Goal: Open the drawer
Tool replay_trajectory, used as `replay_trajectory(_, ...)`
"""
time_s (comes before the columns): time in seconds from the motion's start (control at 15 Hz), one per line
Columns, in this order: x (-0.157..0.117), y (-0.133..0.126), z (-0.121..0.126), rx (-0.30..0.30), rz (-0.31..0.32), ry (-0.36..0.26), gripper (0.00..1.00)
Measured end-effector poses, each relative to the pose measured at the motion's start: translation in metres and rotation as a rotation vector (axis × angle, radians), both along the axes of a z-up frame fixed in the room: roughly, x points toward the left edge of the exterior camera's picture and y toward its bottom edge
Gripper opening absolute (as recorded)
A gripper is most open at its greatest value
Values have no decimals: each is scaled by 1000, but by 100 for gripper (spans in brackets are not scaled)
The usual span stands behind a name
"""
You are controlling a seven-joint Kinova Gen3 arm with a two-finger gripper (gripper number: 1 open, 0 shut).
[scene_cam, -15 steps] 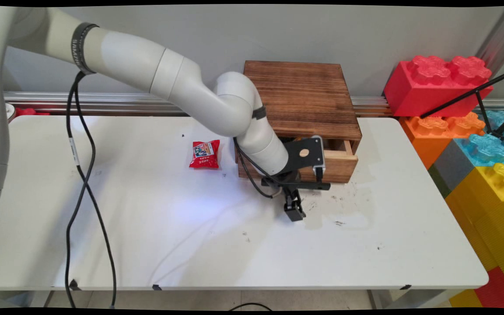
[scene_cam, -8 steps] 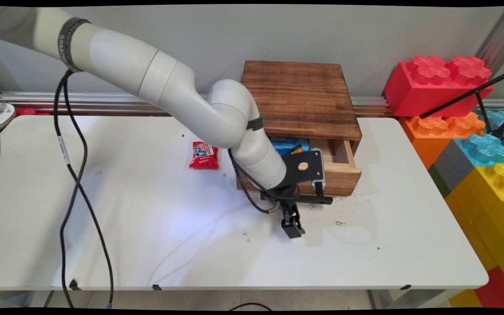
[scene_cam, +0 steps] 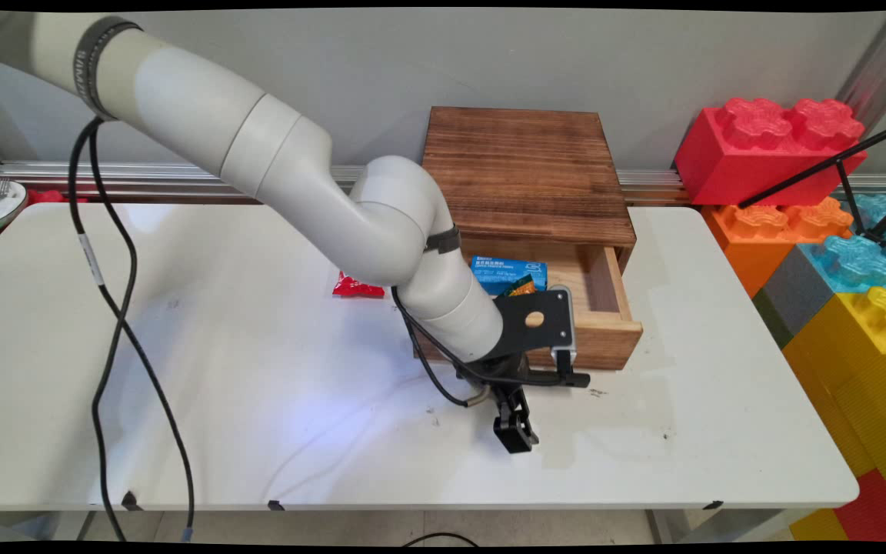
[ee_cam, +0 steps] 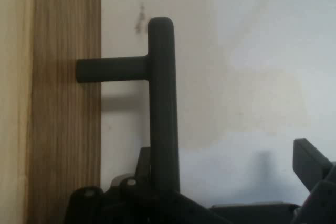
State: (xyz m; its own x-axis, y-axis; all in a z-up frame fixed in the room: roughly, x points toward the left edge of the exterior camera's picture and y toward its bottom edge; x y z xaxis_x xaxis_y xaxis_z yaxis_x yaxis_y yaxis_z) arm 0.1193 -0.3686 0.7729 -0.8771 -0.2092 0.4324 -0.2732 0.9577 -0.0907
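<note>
**Inspector:** State of the tool (scene_cam: pixel 539 404)?

**Assistant:** Spread wide. In the hand view (ee_cam: pixel 226 156) one finger (ee_cam: pixel 312 163) stands well clear on the bare side. The other sits low behind the black bar handle (ee_cam: pixel 163 103), close against it. I cannot tell whether they touch.

**Inspector:** Where is the handle mounted?

**Assistant:** On the brown-stained front of the wooden drawer (scene_cam: pixel 604 342). A short post joins it to the wood. In the main view the handle (scene_cam: pixel 572 378) lies just under the arm's black camera plate.

**Inspector:** Position of the drawer?

**Assistant:** It stands open, projecting toward the near side from the dark-stained wooden box (scene_cam: pixel 527 169) at the back of the white desk (scene_cam: pixel 258 400).

**Inspector:** Contents?

**Assistant:** A blue flat packet with white lettering (scene_cam: pixel 508 269), and a small orange-and-green packet (scene_cam: pixel 521 286) lying against it. The arm covers the drawer's left part.

**Inspector:** Anything else nearby?

**Assistant:** A red snack packet (scene_cam: pixel 354 288) on the desk left of the box, mostly hidden by the arm.
</note>
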Motion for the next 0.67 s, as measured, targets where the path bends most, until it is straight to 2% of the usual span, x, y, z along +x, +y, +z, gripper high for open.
replay_trajectory(0.67, -11, 38, 7, 22, -30, 21, 100)
